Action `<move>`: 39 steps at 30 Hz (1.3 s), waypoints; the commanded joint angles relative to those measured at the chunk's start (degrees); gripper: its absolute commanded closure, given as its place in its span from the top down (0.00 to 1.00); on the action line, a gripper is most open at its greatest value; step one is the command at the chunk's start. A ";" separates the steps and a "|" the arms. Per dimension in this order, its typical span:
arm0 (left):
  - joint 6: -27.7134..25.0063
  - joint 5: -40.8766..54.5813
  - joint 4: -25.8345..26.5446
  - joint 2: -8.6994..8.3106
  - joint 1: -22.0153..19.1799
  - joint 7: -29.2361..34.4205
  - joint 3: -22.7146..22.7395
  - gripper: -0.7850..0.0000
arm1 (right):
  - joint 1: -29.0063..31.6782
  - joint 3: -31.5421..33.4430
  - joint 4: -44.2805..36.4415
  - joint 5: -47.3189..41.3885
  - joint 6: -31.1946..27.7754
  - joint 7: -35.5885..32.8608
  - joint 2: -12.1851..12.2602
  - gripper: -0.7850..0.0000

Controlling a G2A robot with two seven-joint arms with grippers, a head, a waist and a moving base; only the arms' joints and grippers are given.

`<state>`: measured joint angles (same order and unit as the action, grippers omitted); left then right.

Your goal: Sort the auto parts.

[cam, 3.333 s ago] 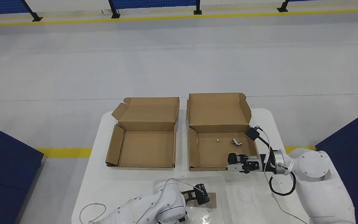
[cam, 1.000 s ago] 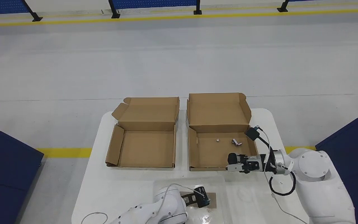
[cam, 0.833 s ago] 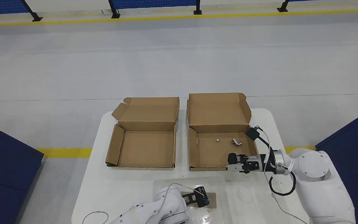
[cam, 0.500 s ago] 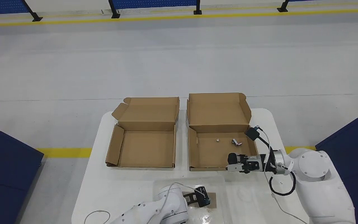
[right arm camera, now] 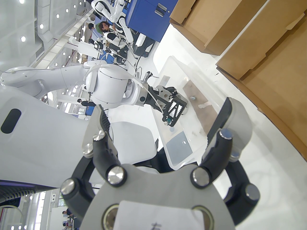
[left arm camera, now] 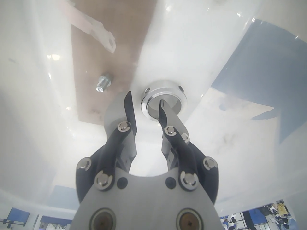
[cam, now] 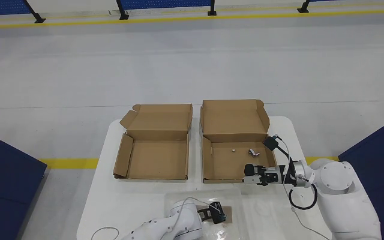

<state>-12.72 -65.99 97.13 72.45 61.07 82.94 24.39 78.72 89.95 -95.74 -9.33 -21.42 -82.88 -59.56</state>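
A silver metal ring (left arm camera: 165,91) lies in a clear plastic tray (cam: 198,194) at the table's near edge. My left gripper (left arm camera: 144,97) is open, with one fingertip inside the ring's bore and the other outside its wall. Beside the ring, a small bolt (left arm camera: 103,85) and a pale plastic clip (left arm camera: 91,28) lie on a brown card strip (left arm camera: 105,3). My right gripper (cam: 254,175) hangs open and holds nothing, at the front right corner of the right cardboard box (cam: 225,167). Two small parts (cam: 252,151) lie in that box.
The left cardboard box (cam: 153,161) stands open with a bare floor. Both boxes have their lids folded back toward the far side. The tray's walls (right arm camera: 172,60) rise around the left gripper (right arm camera: 176,111). A cable (cam: 99,231) loops at the near left.
The left arm's body has slid toward the table's near edge, while its gripper stays over the same spot in the tray. The right arm has not moved.
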 commanded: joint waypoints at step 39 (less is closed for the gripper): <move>-6.11 -1.65 13.87 -2.77 5.02 1.67 7.71 0.00 | 0.00 0.00 0.00 0.00 0.00 0.00 0.00 1.00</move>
<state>-18.03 -67.92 110.25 69.91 65.79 85.07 31.61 78.72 89.95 -95.74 -9.33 -21.42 -82.88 -59.56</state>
